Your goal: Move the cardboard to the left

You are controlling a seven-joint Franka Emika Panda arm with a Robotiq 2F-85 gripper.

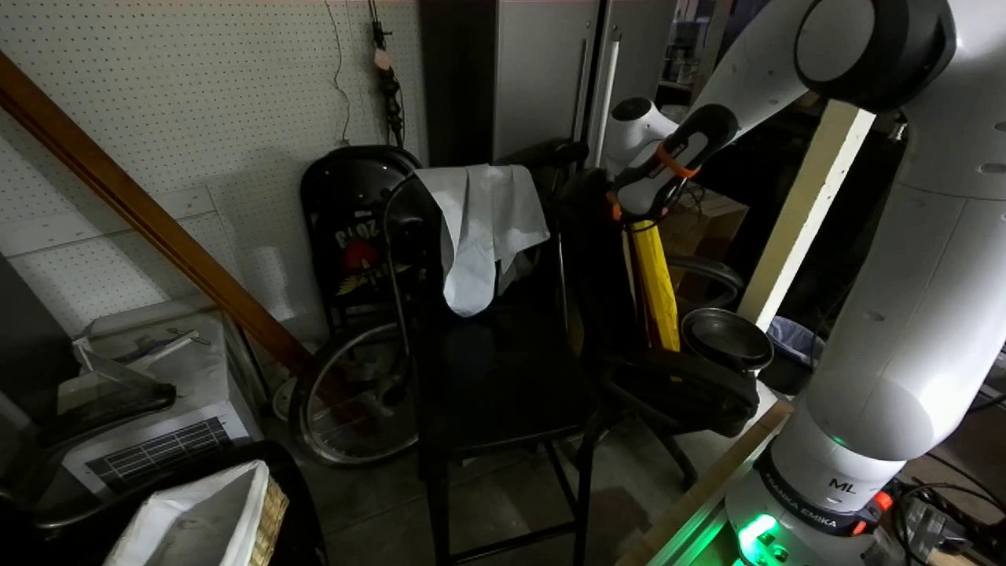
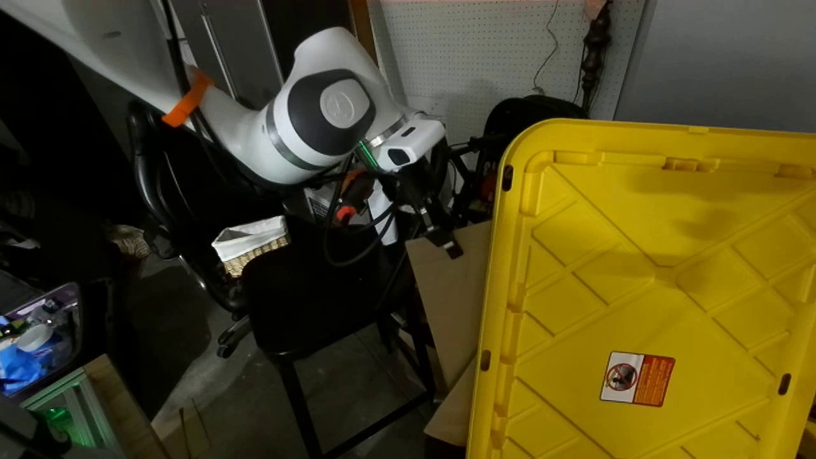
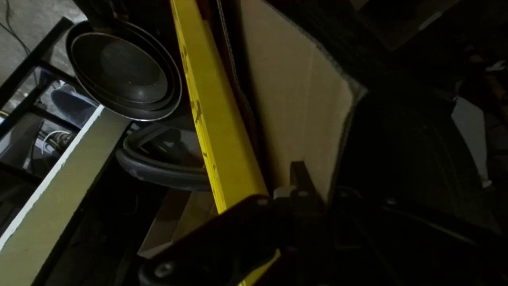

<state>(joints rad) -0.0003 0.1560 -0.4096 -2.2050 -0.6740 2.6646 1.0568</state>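
The cardboard [image 2: 449, 293] is a tan-brown sheet standing upright between the black chair and the yellow lid in an exterior view, partly hidden by the lid. In the wrist view the cardboard [image 3: 291, 79] runs up from the jaws, its edge between the fingers. My gripper [image 2: 451, 247] is at the cardboard's top edge, with one finger lying over its near face. In the wrist view my gripper [image 3: 311, 182] is closed around the sheet; the far finger is dark and mostly hidden behind it. In an exterior view the arm and dark furniture hide most of the cardboard.
A large yellow lid [image 2: 663, 274] stands close beside the cardboard; its narrow side [image 1: 659, 291] shows too. A black chair [image 1: 503, 377] with a white cloth [image 1: 481, 236] stands nearby. Dark pans [image 3: 123, 71] and a pale post [image 3: 59, 198] are in the wrist view.
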